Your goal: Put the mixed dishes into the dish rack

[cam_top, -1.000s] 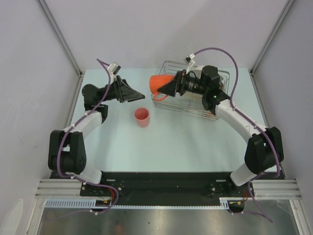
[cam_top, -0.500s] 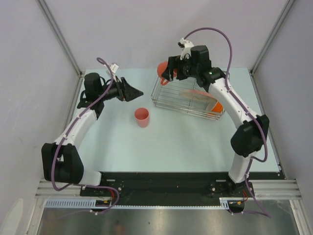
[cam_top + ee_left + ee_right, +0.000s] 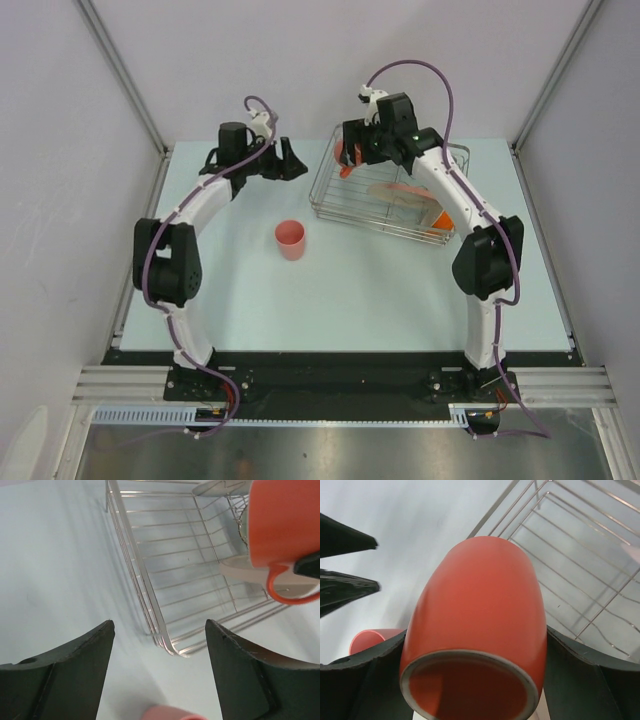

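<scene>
Fingers of the right end effector (image 3: pixel 476 632) are pressed on both sides of a glossy orange mug (image 3: pixel 480 620) with a loop handle, so this end effector is clamped on the mug. The mug lies on its side in the grasp, and its closed base is turned toward the right wrist camera. From above, it is held over the far left corner of the rectangular silver wire dish rack (image 3: pixel 385 205). Whether it touches the wires I cannot tell. In the left wrist view its handle hangs downward above the rack.

The rack stands on the pale blue-green bench (image 3: pixel 400 290), in the far right part of it. A cream plate (image 3: pixel 395 192) with some pink on it lies inside the rack, in the middle part and to the right of the mug. At the right end of the rack something orange shows, but it is too small to name.

The left end effector (image 3: pixel 159 625) hovers over the bench just to the left of the rack and points toward it. Its two black fingers stand wide apart, with nothing between them.

A small pink cup (image 3: pixel 290 240) stands upright on the bench, mouth up, nearer to the robot than both end effectors and apart from the rack.
</scene>
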You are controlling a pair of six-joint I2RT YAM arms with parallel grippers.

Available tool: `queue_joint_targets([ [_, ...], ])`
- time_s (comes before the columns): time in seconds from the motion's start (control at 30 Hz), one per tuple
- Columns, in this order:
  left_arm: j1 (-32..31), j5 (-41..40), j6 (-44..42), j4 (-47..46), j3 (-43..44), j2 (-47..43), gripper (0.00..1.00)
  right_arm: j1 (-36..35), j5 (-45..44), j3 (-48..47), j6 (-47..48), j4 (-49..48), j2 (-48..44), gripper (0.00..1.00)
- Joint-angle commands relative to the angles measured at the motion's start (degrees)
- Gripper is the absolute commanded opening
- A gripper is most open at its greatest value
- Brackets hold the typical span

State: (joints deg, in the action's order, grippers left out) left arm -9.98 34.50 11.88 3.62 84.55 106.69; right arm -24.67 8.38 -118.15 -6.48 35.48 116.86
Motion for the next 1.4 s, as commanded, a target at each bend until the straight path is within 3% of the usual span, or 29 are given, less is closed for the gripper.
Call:
queue_joint_targets([
  [0.0, -3.2, -3.1, -4.3, 2.7, 8.0, 5.0, 0.79, 0.9, 0.1, -4.6, 0.2, -4.7, -3.4, 0.00],
  [0.17, -5.9, -4.3, -5.7, 4.9, 13.3, 11.2, 0.79, 0.9, 0.2, -1.7, -0.9, -6.2, -6.1, 0.00],
  [0.47, -7.8, -13.3, -7.9, 6.7, 16.0, 15.2, 0.77, 1.0, 0.5, 6.7, -1.6, -9.5, -11.7, 0.00],
  [0.63, -10.1, -17.9, -13.4, 11.3, 16.8, 16.6, 0.69, 1.4, 0.7, 9.0, -2.2, -10.3, -13.2, 0.00],
  [0.97, -15.6, -20.0, -21.7, 14.1, 6.0, 11.2, 0.52, 2.3, 1.0, 11.5, -2.5, -10.3, -14.7, 0.00],
  [1.37, -20.3, -16.5, -24.8, 15.1, -9.4, -0.7, 0.49, 3.0, 0.8, 13.9, -1.9, -8.7, -16.5, 0.00],
])
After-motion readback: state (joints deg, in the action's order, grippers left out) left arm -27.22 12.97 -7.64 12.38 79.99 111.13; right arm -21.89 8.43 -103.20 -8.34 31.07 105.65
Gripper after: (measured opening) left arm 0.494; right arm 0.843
